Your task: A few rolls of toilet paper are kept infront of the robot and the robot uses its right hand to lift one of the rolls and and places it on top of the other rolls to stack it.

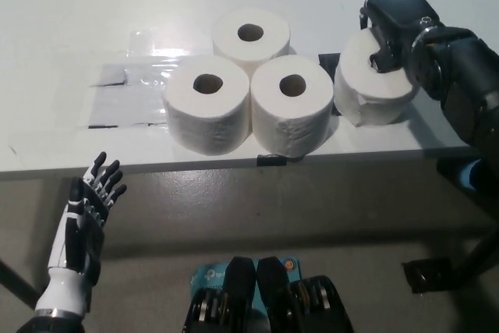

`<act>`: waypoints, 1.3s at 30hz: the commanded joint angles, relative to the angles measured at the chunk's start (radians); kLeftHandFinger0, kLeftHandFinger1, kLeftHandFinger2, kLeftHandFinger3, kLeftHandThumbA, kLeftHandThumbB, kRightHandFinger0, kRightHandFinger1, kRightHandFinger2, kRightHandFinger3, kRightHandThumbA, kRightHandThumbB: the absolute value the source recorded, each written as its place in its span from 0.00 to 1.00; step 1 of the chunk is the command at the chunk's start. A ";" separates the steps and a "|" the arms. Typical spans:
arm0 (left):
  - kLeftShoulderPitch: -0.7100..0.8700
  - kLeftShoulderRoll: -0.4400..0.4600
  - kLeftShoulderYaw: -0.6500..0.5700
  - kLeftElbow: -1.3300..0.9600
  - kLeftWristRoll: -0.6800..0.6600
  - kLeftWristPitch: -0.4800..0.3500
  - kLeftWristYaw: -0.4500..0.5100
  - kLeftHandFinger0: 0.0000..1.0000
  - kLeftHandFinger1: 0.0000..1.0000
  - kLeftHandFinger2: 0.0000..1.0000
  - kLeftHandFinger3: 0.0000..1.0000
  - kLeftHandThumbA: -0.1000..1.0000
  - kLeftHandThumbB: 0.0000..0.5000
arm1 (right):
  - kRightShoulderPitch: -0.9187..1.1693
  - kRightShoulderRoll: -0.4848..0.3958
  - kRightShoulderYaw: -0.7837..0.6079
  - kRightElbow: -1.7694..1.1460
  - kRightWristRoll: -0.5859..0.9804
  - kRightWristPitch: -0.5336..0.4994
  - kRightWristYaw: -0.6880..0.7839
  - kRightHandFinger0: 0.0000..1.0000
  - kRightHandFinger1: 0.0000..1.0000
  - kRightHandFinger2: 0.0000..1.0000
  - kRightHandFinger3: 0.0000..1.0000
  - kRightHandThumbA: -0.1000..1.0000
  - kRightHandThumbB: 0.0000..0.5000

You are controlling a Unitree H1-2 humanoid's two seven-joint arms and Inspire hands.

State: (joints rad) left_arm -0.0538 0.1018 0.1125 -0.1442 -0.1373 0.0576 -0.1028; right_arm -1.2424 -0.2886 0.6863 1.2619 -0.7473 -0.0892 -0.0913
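Observation:
Three white toilet paper rolls stand upright in a cluster on the white table (62, 138): a back roll (251, 35), a front left roll (207, 104) and a front right roll (292, 104). To their right, a fourth roll (373, 83) is tilted and raised off the table. My black right hand (398, 25) is shut on it from above, with fingers in its core hole. Below the table's front edge at the lower left, my white left hand (84, 224) rests open, fingers spread.
Clear plastic film and grey tape patches (125, 91) lie on the table left of the rolls. A black clip (271, 161) sits at the table's front edge. A black base (437, 274) stands on the floor at lower right.

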 commanded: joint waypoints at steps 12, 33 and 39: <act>0.054 0.006 0.025 -0.050 -0.033 -0.038 0.004 1.00 1.00 1.00 1.00 1.00 0.99 | 0.114 -0.111 -0.035 -0.263 -0.199 0.125 -0.805 0.00 0.00 0.30 0.50 0.54 0.00; 0.065 0.006 0.024 -0.054 -0.029 -0.036 0.008 1.00 1.00 1.00 1.00 1.00 0.98 | 0.172 -0.218 -0.205 -0.694 -0.305 0.223 -0.728 0.00 0.00 0.25 0.52 0.82 0.00; 0.071 0.006 0.026 -0.049 -0.030 -0.047 0.003 1.00 1.00 1.00 1.00 1.00 1.00 | 0.156 -0.226 -0.246 -0.825 -0.349 0.229 -0.659 0.00 0.00 0.16 0.41 0.62 0.00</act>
State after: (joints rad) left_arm 0.0142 0.1021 0.1254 -0.1560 -0.1462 0.0533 -0.1027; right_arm -0.9970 -0.4819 0.4838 0.5408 -1.0074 0.0750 -0.7001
